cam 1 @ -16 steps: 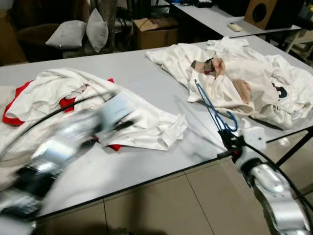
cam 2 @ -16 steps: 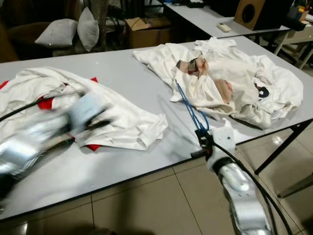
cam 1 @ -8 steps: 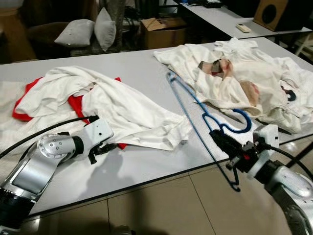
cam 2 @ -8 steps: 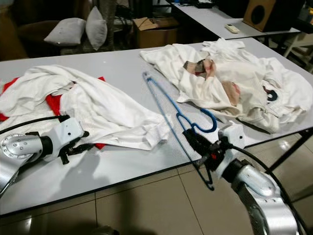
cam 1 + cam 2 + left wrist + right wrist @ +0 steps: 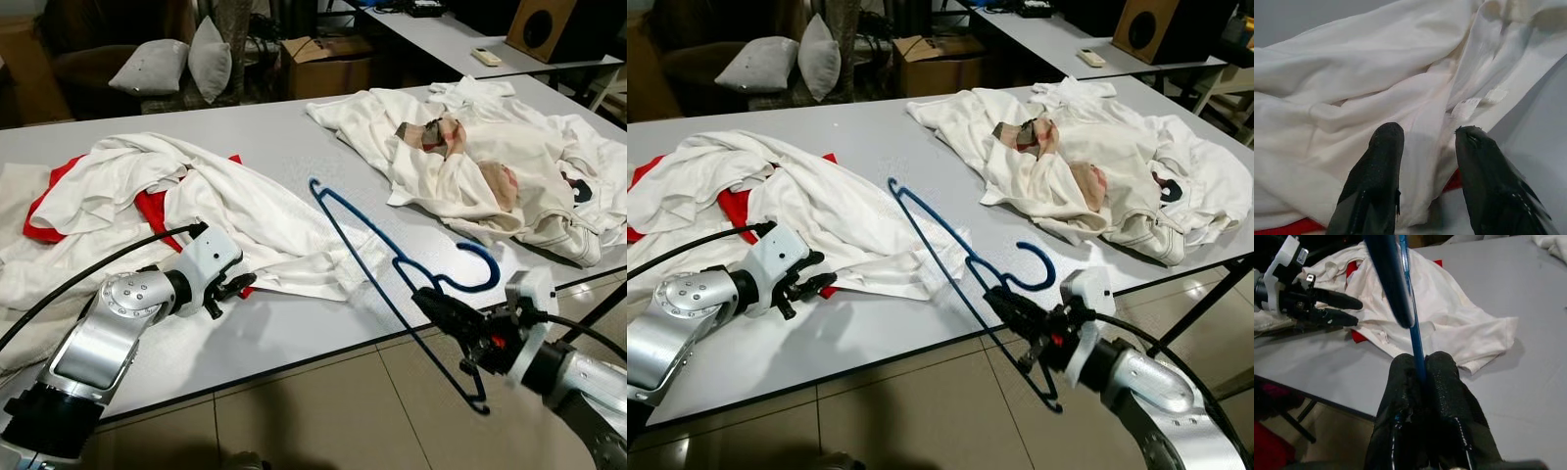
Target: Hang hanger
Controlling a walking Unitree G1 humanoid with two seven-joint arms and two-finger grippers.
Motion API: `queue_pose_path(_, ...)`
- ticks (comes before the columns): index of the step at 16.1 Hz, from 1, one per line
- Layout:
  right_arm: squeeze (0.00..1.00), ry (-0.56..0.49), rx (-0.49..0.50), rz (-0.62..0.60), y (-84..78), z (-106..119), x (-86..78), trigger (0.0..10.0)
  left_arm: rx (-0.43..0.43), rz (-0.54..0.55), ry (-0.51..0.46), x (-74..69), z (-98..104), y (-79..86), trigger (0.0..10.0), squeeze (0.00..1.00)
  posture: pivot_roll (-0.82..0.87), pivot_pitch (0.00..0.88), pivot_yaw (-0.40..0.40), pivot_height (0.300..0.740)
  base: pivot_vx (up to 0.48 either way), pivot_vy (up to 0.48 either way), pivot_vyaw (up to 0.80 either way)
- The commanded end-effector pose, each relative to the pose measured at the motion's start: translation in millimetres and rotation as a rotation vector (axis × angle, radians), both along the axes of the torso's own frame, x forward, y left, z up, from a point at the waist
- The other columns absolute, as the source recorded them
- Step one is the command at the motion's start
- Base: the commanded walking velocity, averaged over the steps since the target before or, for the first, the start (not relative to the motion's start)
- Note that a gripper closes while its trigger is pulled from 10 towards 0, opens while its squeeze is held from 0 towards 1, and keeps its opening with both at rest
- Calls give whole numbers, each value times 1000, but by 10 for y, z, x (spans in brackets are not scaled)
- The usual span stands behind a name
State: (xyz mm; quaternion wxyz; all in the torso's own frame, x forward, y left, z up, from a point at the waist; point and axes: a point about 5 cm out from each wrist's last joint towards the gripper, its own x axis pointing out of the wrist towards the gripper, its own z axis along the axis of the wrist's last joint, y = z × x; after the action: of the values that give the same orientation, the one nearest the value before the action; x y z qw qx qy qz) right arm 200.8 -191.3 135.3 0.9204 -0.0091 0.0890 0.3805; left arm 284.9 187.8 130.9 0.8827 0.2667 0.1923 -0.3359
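Note:
A blue wire hanger [image 5: 494,269] is held up over the grey table's [image 5: 294,127] front edge. My right gripper [image 5: 436,308] is shut on its wire just below the hook. In the right wrist view both fingers [image 5: 1447,382] pinch the blue wire [image 5: 1415,345]. A crumpled white shirt [image 5: 245,211] lies over a red garment [image 5: 157,211] on the table's left half. My left gripper [image 5: 230,287] rests open at the shirt's near edge. In the left wrist view its two fingertips [image 5: 1386,139] stand apart over the white cloth [image 5: 1376,63].
A heap of white clothes [image 5: 490,147] covers the table's right end. Grey cushions [image 5: 186,64] and a cardboard box [image 5: 323,59] sit behind the table. A second table with a speaker [image 5: 549,24] stands at the back right. Tiled floor [image 5: 323,411] lies below the front edge.
My right gripper has swung the hanger leftward and tipped it out over the table's middle. My left arm has come forward and settled at the white shirt's edge.

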Motion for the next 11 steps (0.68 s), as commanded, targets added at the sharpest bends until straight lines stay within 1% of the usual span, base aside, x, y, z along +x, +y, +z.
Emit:
queue_pose_path(1,0,-5,-3,5,-19,49,-9,10000,36,-3,-5,-2,-18,4,4118,0,45,0,7,740,0,0,0)
queue_pose_path(2,0,-4,-3,5,-15,53,-8,10000,46,-5,-8,6,-24,1,4118,0,43,0,9,740,0,0,0)
queue_pose_path(3,0,-3,-3,6,-1,59,-14,10000,69,-6,-11,19,-39,7,2314,0,39,0,12,740,0,0,0)
queue_pose_path(4,0,-1,-1,7,3,58,-31,10000,62,-7,-9,22,-44,-2,0,0,36,0,14,740,0,0,0)
queue_pose_path(7,0,8,-7,7,-12,35,-43,10000,54,-19,-6,20,-57,-39,0,0,35,0,12,740,0,0,0)
queue_pose_path(11,0,10,-11,15,10,35,-31,10000,83,-26,-15,31,-93,-57,0,0,35,0,7,740,0,0,0)
